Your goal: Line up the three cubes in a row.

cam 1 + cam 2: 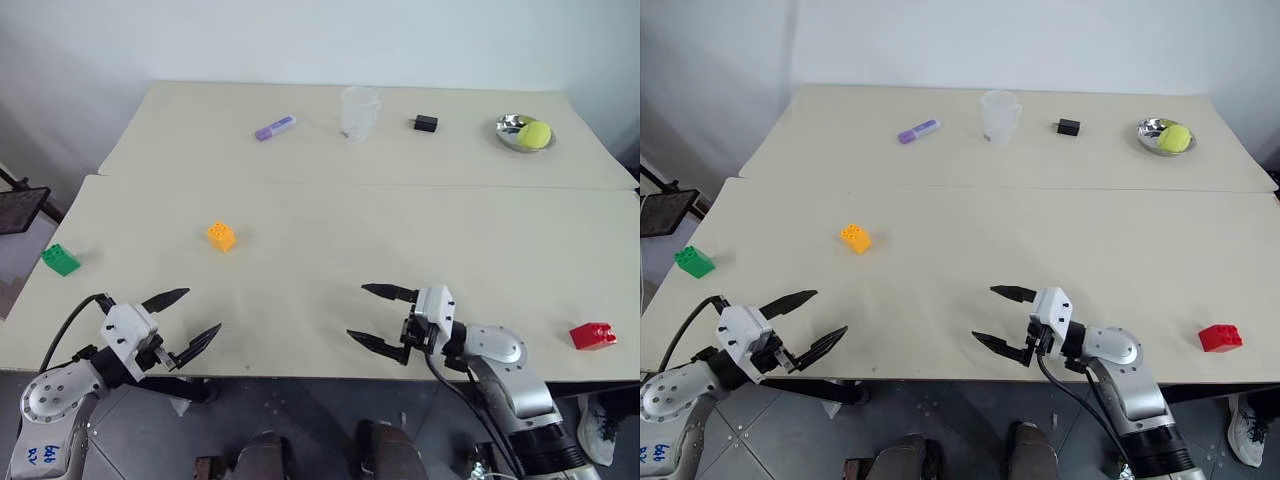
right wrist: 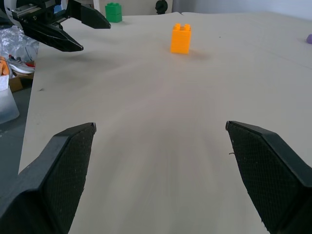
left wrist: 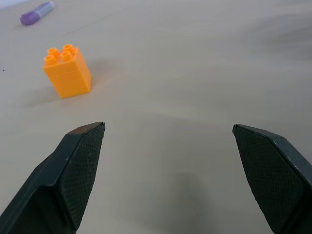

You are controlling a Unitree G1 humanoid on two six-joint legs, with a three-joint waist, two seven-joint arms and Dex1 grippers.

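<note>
Three studded cubes lie far apart on the near beige table (image 1: pixel 320 240). The green cube (image 1: pixel 60 259) sits near the left edge, the orange-yellow cube (image 1: pixel 221 236) left of centre, and the red cube (image 1: pixel 592 335) at the front right. My left gripper (image 1: pixel 185 318) hovers open over the front left edge, below the orange-yellow cube (image 3: pixel 67 70), with nothing between its fingers. My right gripper (image 1: pixel 380 315) stands open near the front edge at centre, pointing left, empty. From the right wrist, the orange-yellow cube (image 2: pixel 180 38) and green cube (image 2: pixel 113 12) lie ahead.
On the far table stand a purple marker (image 1: pixel 274 128), a clear plastic cup (image 1: pixel 359 112), a small black box (image 1: pixel 425 123) and a metal bowl (image 1: pixel 512 126) holding a yellow-green ball (image 1: pixel 535 135). A seam runs between the two tables.
</note>
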